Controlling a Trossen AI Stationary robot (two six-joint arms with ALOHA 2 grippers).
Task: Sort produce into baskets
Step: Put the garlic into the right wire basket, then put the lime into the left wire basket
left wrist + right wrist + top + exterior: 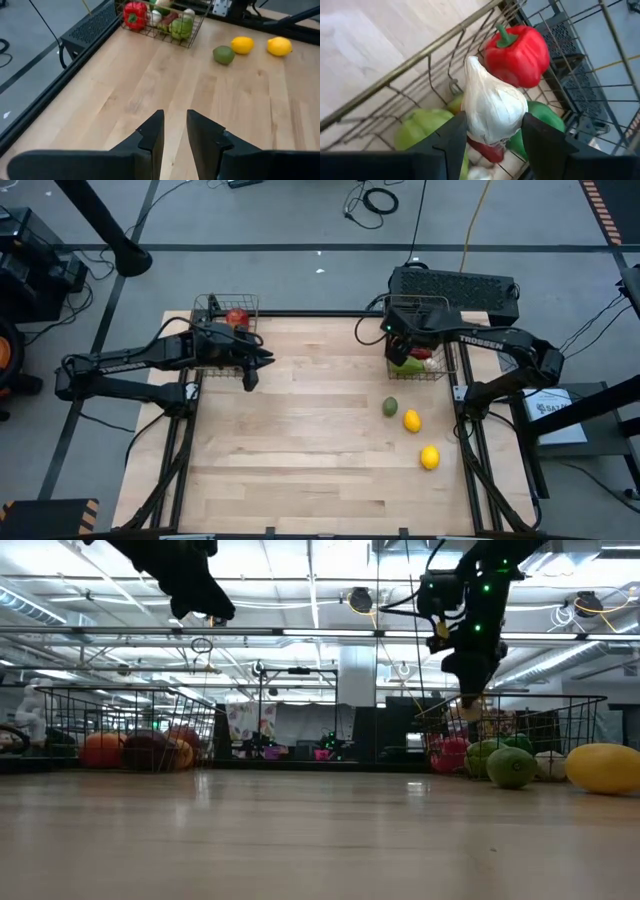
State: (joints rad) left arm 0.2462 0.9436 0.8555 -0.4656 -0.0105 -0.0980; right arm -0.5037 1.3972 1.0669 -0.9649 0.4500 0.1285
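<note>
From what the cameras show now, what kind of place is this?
Probably a robotics lab or workshop, not a kitchen. A wooden table in a metal frame stands on a grey floor with loose cables, and the low view shows ceiling strip lights over a large open hall.

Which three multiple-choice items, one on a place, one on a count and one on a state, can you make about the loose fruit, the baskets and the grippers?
1. Where is the right gripper?
A. over the right basket
B. over the bare table
C. beside the left basket

2. How many produce pieces lie loose on the table?
A. one
B. three
C. five

3. What does the right gripper hold?
A. a red pepper
B. nothing
C. a garlic bulb

Answers:
1 A, the high view shows it above the basket's mesh.
2 B, a lime and two lemons lie apart from the baskets.
3 C, the right wrist view shows the white bulb between its fingers.
</note>
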